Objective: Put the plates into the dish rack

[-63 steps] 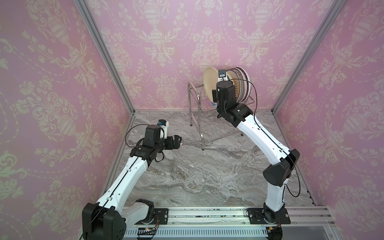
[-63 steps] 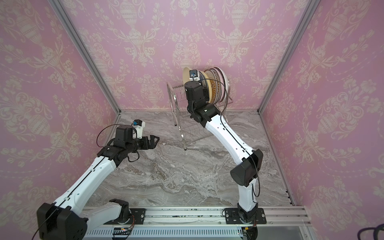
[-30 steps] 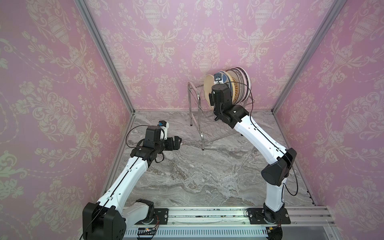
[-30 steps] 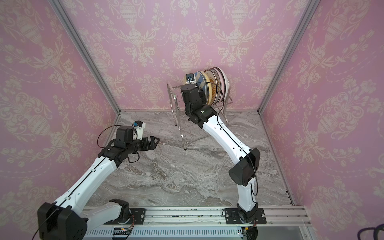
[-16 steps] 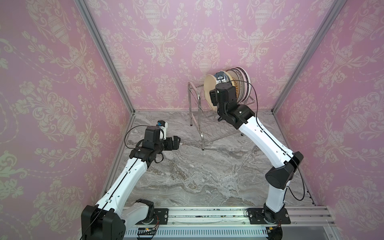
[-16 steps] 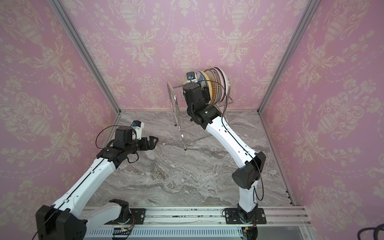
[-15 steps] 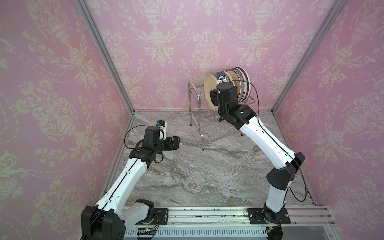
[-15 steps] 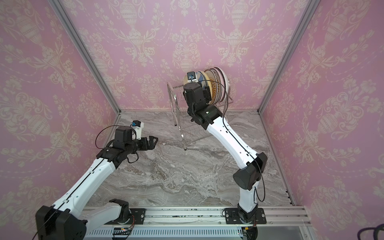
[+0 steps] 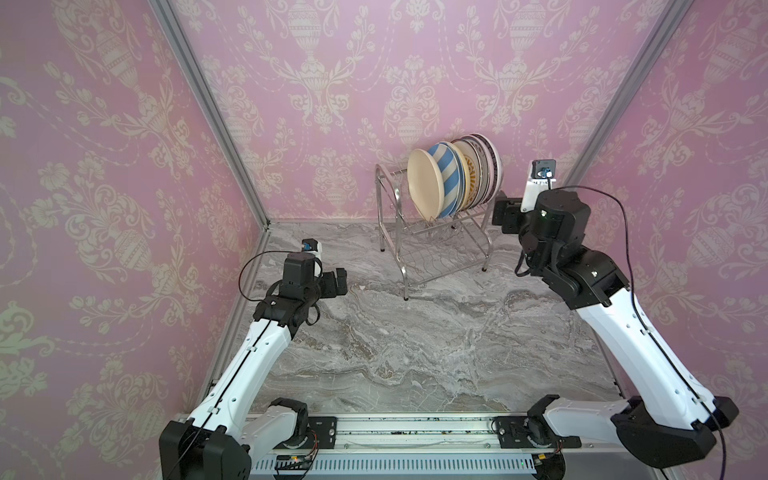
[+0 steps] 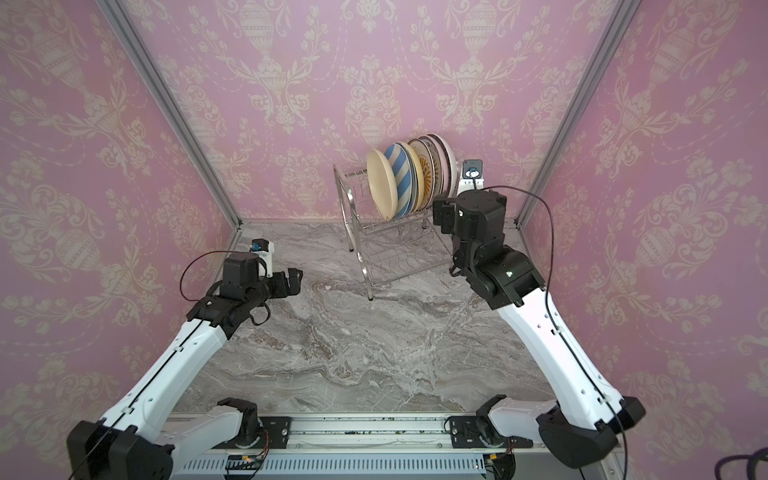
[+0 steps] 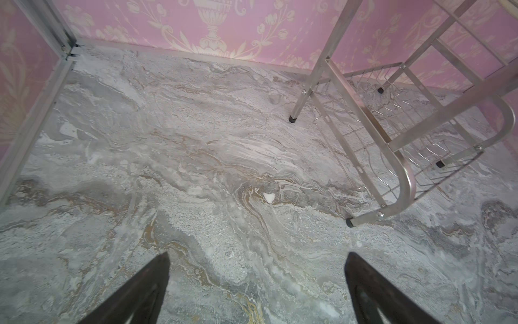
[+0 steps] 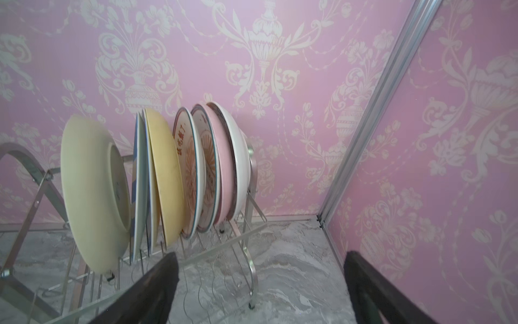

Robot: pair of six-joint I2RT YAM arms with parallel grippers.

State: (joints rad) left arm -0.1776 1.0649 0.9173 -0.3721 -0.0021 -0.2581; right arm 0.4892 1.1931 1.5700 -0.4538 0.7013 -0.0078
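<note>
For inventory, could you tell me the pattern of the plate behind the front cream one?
That plate is blue-and-white striped, clearest in a top view.

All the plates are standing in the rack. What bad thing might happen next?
1. The right tool hangs open close to the rack's end. A careless swing might knock it. All the plates stand on the top tier, so the rack may be tippy.
2. The front cream plate stands apart from the rest, leaning. A bump might tip it out.
</note>
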